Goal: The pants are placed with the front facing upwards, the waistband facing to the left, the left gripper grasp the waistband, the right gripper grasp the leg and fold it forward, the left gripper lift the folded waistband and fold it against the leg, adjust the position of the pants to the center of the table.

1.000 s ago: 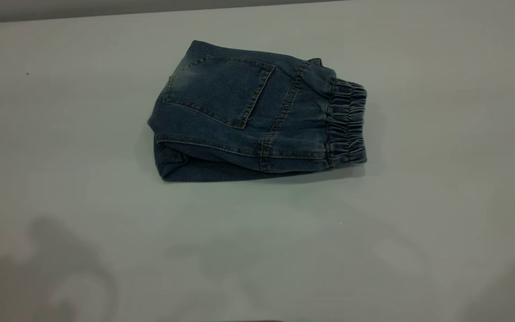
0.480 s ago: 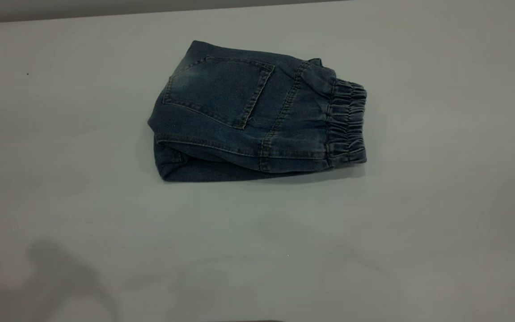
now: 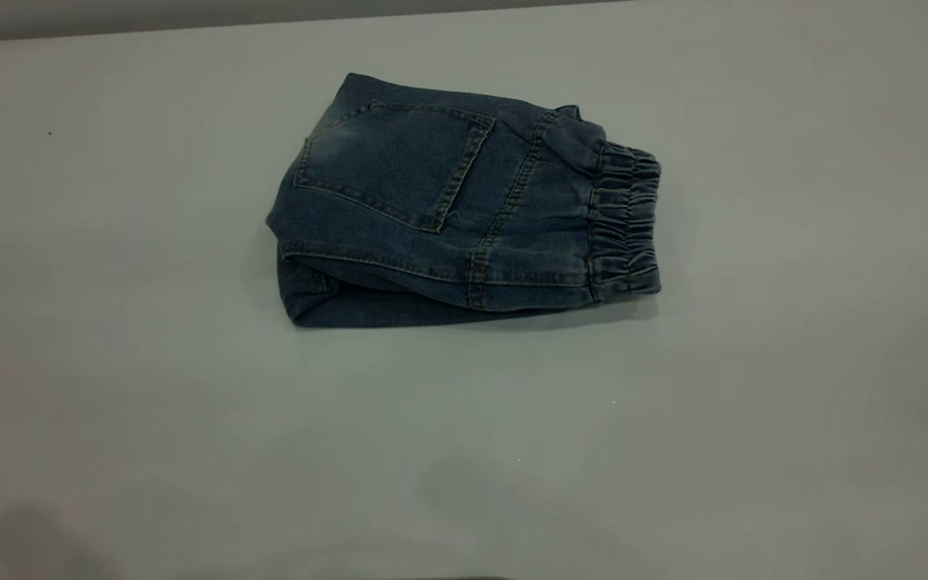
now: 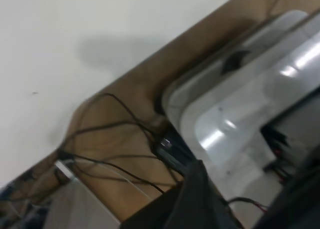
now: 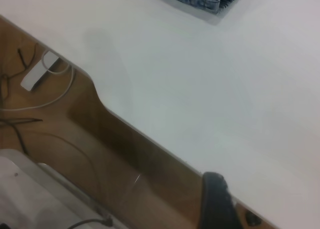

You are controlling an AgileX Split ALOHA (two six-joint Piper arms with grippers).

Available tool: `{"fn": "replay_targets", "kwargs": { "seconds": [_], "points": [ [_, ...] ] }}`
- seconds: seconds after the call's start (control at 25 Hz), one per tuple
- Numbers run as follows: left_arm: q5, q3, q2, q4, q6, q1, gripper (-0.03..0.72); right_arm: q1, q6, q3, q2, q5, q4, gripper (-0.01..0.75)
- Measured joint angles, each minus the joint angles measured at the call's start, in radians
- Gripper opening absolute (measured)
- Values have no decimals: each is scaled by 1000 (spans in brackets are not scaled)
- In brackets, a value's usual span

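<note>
Neither gripper appears in the exterior view, but in its own wrist view the left gripper is wide open, while the right wrist view shows only a dark sliver of its own arm past the table's edge, so whether the right gripper is open or closed cannot be told; both arms seem parked off the work area. On the table (image 3: pixel 109 338) the pants (image 3: pixel 448 209) lie folded into a compact bundle, back pocket (image 3: pixel 395 165) up, with the waistband (image 3: pixel 625 234) at the bundle's right end. That placement, near the middle of the tabletop, suggests the folding and centring are essentially finished.
</note>
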State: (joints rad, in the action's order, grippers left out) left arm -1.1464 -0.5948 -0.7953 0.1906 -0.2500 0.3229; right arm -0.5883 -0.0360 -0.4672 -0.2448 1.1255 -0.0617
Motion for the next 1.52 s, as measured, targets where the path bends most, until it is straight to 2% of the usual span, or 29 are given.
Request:
{"fn": "replay_targets", "kwargs": {
  "seconds": [0.24,0.48,0.84,0.92,1.08,1.16,1.28,1.36,1.52],
  "points": [
    [30,97,237,-51,84,0,553,0,-1,0,0,0,0,372],
    [36,101,421,-139,179,0,553,0,-1,0,0,0,-2,372],
    [31,101,597,-149,192,0,553,7,-1,0,9,0,-3,372],
    [30,101,615,-149,192,0,553,53,-1,0,16,0,-11,372],
    [28,101,658,-150,192,-35,553,246,-1,0,56,0,-22,368],
    [26,101,681,-150,192,-87,553,350,-1,0,100,0,-22,367],
    [26,101,707,-150,192,-177,553,461,-1,0,179,1,-22,367],
    [26,101,730,-150,193,-227,553,496,-1,0,231,1,-22,367],
    [24,101,791,-150,193,-280,553,503,-1,0,255,8,-24,367]
  ]
}}
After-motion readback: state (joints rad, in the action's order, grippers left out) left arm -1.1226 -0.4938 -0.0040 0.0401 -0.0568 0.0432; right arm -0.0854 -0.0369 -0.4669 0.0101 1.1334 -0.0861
